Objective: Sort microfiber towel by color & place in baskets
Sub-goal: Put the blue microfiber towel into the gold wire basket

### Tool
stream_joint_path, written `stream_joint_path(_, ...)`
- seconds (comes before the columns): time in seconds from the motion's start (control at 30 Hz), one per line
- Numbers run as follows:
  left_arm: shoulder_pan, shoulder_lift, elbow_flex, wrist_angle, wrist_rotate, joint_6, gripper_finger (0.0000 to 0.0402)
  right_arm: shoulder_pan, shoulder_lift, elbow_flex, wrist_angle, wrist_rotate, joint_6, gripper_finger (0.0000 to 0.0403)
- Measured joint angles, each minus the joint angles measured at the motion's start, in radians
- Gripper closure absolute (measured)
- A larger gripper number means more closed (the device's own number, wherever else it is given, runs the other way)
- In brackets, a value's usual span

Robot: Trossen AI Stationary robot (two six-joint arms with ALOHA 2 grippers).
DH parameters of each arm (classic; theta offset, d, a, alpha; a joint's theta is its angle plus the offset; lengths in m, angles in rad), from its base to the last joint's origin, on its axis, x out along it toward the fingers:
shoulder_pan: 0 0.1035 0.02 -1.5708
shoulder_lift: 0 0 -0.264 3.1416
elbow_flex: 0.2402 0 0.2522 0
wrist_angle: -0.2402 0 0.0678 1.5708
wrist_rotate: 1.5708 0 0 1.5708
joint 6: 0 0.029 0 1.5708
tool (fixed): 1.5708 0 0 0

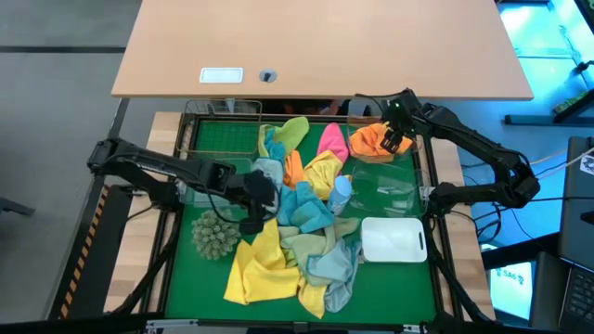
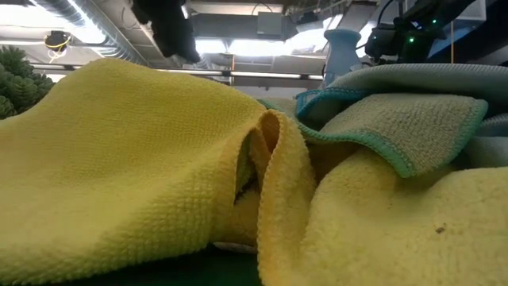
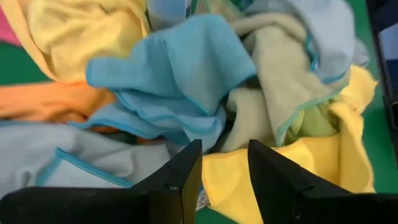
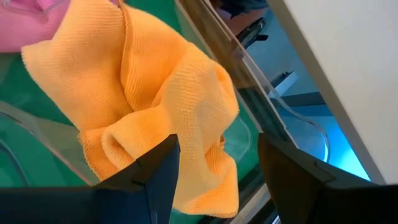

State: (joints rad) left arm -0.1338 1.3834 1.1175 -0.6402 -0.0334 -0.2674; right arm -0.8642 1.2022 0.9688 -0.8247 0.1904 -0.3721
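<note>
From above, most towels (image 1: 292, 232) lie heaped mid-bench, unsorted; one orange towel (image 1: 369, 139) sits in a clear basket (image 1: 394, 160) near the far right corner, under the right claw (image 1: 394, 141); the white basket (image 1: 393, 239) looks empty. The low view shows mostly yellow cloth close up. Left wrist: the left claw (image 3: 224, 163), released and empty, hovers over the pile. Right wrist: the right claw, released, stands over the orange towel; the sorting seems barely begun.

Green table mat (image 1: 186, 283), towel heap (image 1: 297, 232), clear baskets (image 1: 385, 186), white basket (image 1: 393, 239), spiky ball (image 1: 214, 234)
</note>
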Motion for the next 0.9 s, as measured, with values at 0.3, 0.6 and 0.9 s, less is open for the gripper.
stream_joint_path(0.3, -0.001, 0.096, 0.000, 0.002, -0.003, -0.018, 0.0189, 0.000, 0.000, 0.000, -0.019, -0.001, 0.000, 0.0187)
stream_joint_path(0.6, 0.000, 0.177, 0.000, 0.048, -0.032, -0.018, 0.0172, 0.000, 0.000, 0.000, -0.019, -0.001, 0.000, 0.0187)
stream_joint_path(0.9, 0.019, 0.211, 0.000, 0.096, -0.036, -0.018, 0.0220, 0.000, 0.000, 0.000, -0.019, -0.002, 0.000, 0.0187)
